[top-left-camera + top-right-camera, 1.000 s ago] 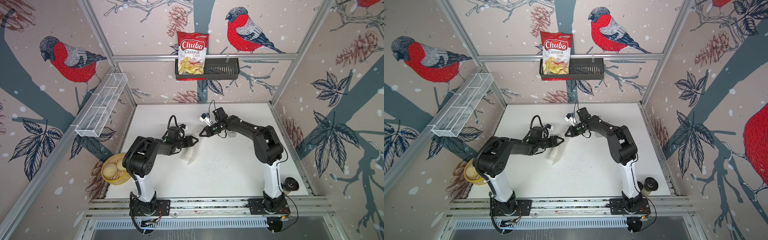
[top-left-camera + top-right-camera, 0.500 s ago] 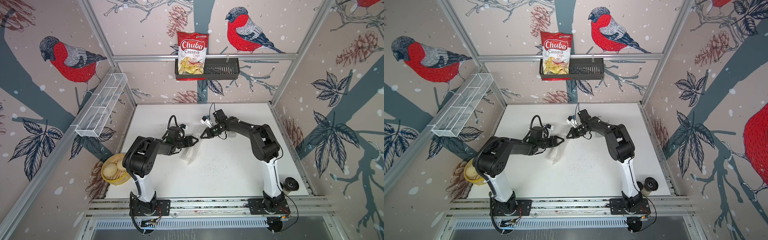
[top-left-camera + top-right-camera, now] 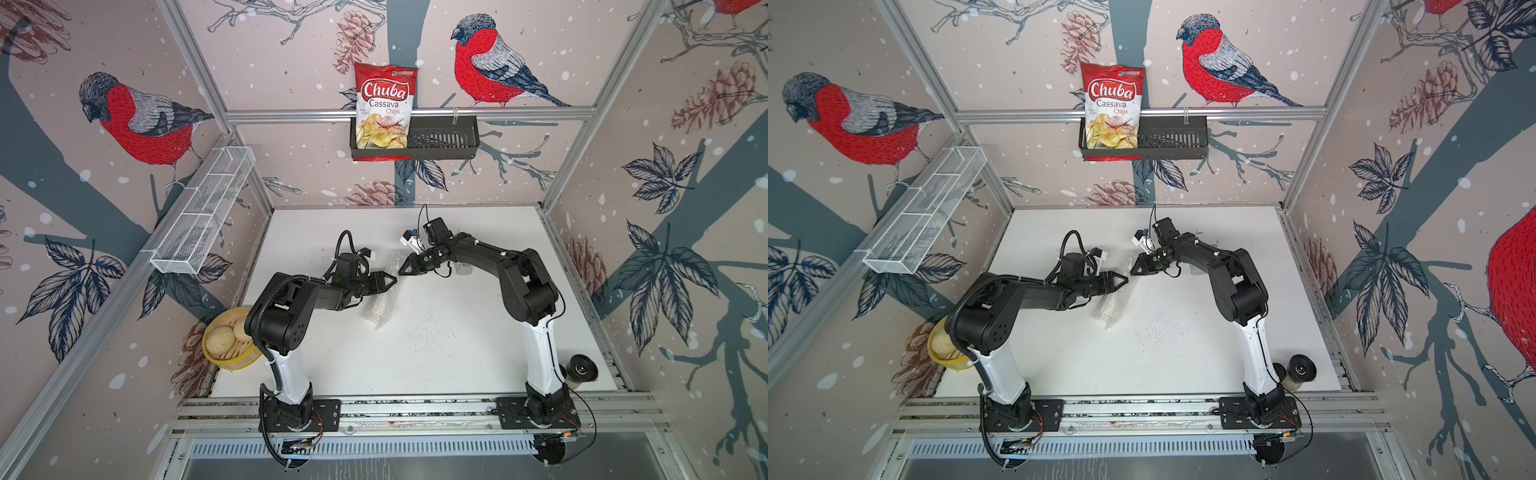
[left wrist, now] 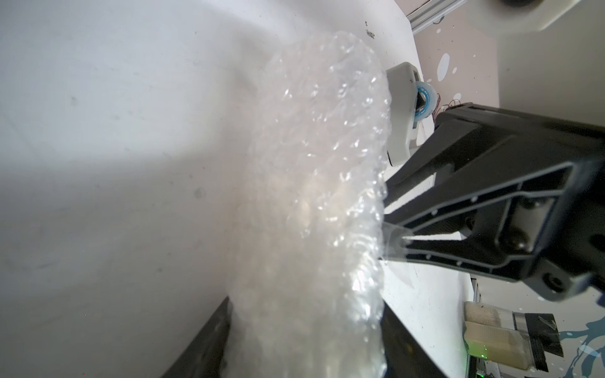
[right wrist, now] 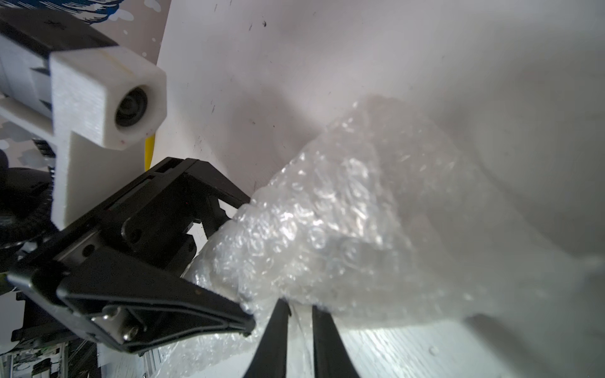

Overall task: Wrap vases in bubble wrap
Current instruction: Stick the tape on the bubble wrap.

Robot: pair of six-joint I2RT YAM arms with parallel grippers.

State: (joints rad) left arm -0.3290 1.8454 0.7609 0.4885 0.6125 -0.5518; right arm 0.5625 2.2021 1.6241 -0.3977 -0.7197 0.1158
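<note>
Mid-frame, left end effector (image 3: 390, 279) clamps the bubble wrap (image 3: 376, 309); right end effector (image 3: 402, 271) sits slightly parted at its edge.

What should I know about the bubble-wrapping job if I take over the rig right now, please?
Left claw: shut on the bubble wrap, which is rolled up over the white table.
Right claw: tips at the wrap's edge, jaws narrowly apart. I cannot tell whether it grips.
Done: the wrap is gathered between both claws, mid-table.
Left: the wrap is already rolled around something wide, so finishing and securing it remains. Check the right grip first.
</note>
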